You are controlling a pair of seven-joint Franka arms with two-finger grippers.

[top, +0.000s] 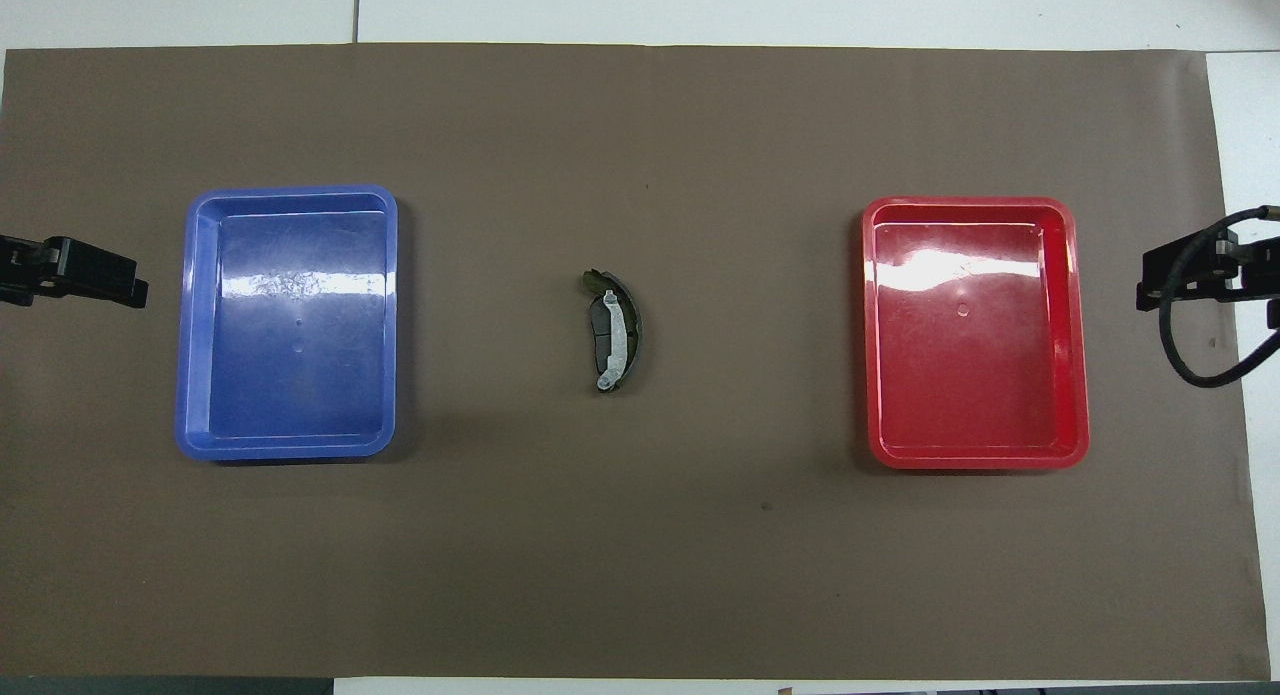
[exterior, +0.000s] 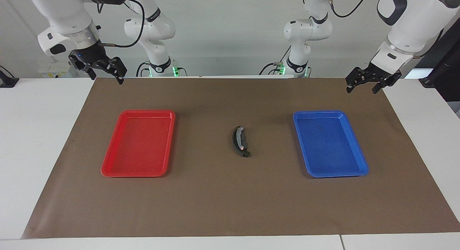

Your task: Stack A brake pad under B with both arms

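1. Overhead view showed the curved brake shoe point(top: 620, 330) lying on top of the small flat pad point(top: 599, 337), the pair resting on the brown mat point(top: 640, 575) at the middle of the surface, between the blue tray point(top: 196, 325) and the red tray point(top: 1080, 325).
2. The left claw point(exterior: 364, 85) hung wide and empty over the mat's edge at its own end, well apart from the stack.
3. The right claw point(exterior: 104, 73) hung likewise wide and empty over the mat's edge at its end.
4. Judging by how the parts lay, the stacking looked already done, with the pad underneath; both arms stood still.
5. To do it well, both claws should have kept high and away from the middle, so that nothing brushed the shoe, which sat loosely on the pad and could have slid off.
6. Both trays were empty.
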